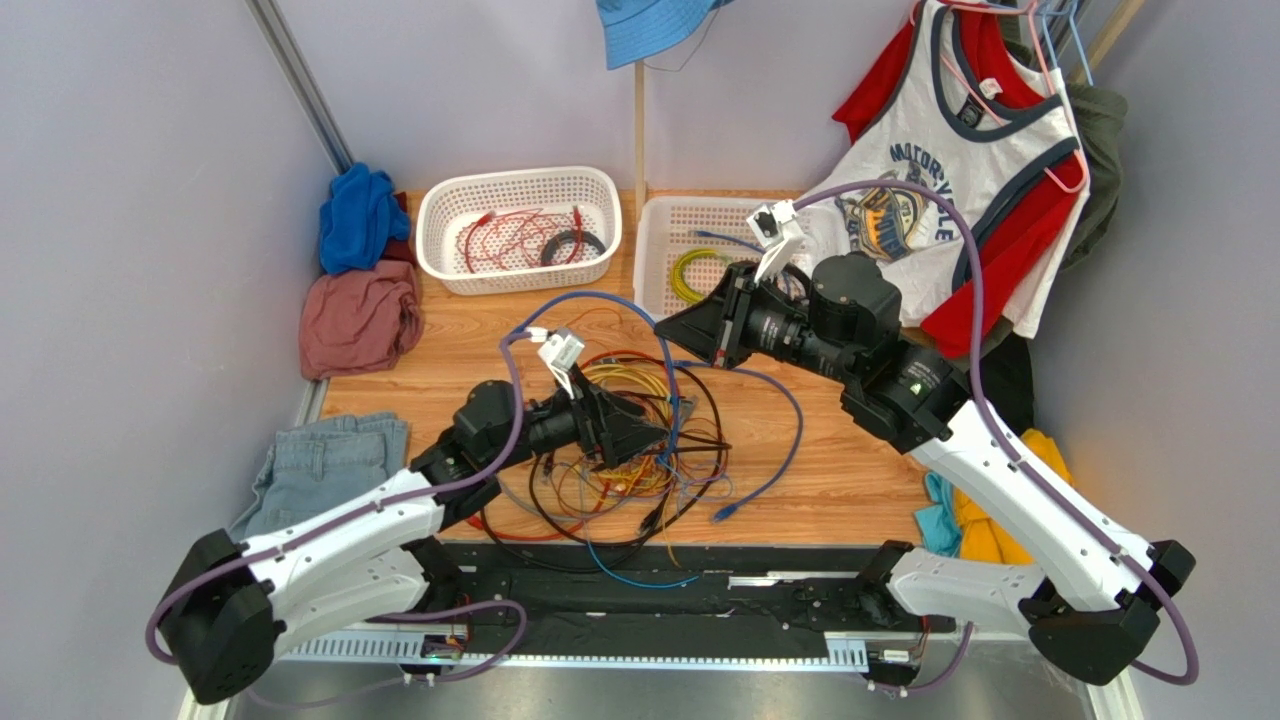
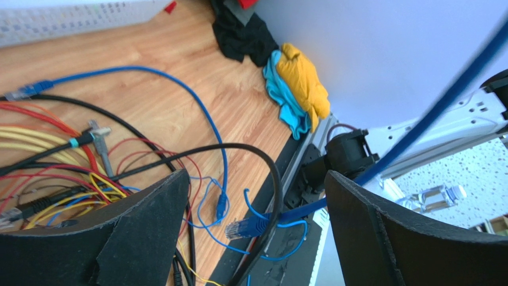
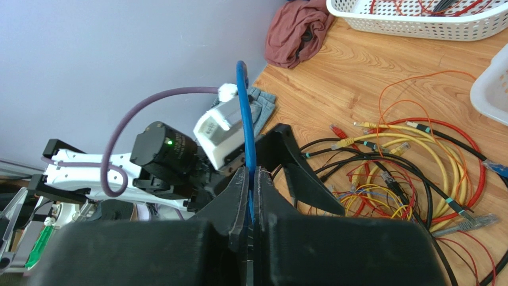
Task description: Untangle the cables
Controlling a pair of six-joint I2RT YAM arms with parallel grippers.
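My right gripper (image 3: 250, 179) is clenched on a long thin blue cable (image 3: 244, 107), holding it up above the far side of the wooden table (image 1: 845, 483). The loose heap of black, red, orange and yellow cables (image 1: 601, 488) lies in the middle, near the front edge. My left gripper (image 2: 256, 190) hangs wide open over it, the blue cable running between its jaws. I think I'm freeing the blue one. Next, pinch it low and pull slowly.
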